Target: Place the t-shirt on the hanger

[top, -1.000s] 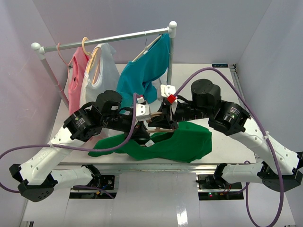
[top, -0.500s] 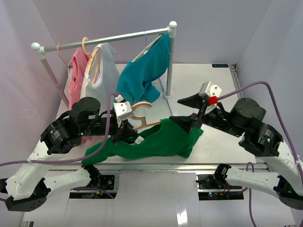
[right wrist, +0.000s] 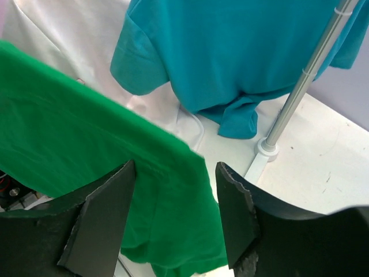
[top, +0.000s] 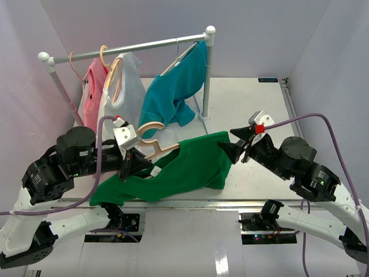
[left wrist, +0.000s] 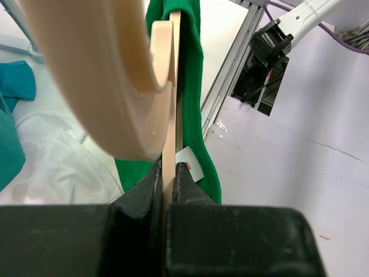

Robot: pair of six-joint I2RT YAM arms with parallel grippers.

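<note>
The green t-shirt (top: 190,170) hangs draped over the beige hanger (top: 154,148), held up above the table's near edge. My left gripper (top: 131,164) is shut on the hanger's thin flat bar (left wrist: 168,133). The thick hook (left wrist: 104,75) curves just above my fingers, and the shirt's collar with its white label (left wrist: 199,115) runs alongside the bar. My right gripper (top: 233,148) is open at the shirt's right shoulder. In the right wrist view the green cloth (right wrist: 167,190) lies between and below the spread jaws (right wrist: 176,208), and neither finger grips it.
A clothes rack (top: 127,47) stands at the back with a pink shirt (top: 92,95), a white shirt (top: 124,92) and a teal t-shirt (top: 173,89). Its right pole (right wrist: 305,75) and foot (top: 204,115) stand just beyond my right gripper. The table's front edge (top: 184,202) is close below.
</note>
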